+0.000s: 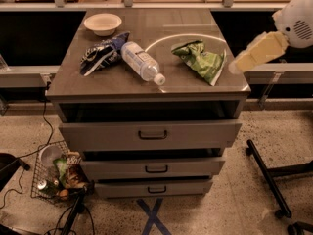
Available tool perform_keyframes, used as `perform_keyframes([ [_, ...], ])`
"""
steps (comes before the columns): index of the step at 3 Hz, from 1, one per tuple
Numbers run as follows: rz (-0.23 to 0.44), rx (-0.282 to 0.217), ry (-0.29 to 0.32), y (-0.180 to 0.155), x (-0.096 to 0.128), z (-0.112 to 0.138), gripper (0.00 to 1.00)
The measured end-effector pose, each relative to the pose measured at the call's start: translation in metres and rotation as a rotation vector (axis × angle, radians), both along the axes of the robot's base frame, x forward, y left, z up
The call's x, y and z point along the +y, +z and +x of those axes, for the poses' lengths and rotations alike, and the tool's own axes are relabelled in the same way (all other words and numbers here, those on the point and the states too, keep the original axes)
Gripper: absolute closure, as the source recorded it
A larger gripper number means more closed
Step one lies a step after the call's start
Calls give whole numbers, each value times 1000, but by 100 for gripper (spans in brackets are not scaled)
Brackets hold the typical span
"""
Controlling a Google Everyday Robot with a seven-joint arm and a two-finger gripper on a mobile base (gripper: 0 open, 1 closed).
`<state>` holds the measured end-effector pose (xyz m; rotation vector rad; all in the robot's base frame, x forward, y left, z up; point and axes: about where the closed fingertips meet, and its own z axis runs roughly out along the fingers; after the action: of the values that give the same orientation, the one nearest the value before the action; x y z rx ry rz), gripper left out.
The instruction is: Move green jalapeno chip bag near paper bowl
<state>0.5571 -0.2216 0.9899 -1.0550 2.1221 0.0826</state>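
The green jalapeno chip bag (200,59) lies wrinkled on the right part of the grey cabinet top (122,89). The paper bowl (102,23) stands at the far left corner of the top, well apart from the bag. My gripper (234,65) is at the end of the cream arm coming in from the right edge. It hovers just off the cabinet's right side, a short way right of the green bag and not touching it.
A dark blue-and-white chip bag (101,56) and a clear water bottle (142,62) lie between the bowl and the green bag. The cabinet has three drawers (152,134). A wire basket of trash (56,177) sits on the floor at left, and a black stand base (274,180) at right.
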Motion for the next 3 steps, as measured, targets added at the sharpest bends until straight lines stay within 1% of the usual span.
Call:
perform_keyframes([
  [1, 138, -62, -62, -11, -1, 37, 0],
  [2, 243, -68, -61, -30, -2, 58, 0],
  [3, 240, -72, -64, -33, 2, 62, 0],
])
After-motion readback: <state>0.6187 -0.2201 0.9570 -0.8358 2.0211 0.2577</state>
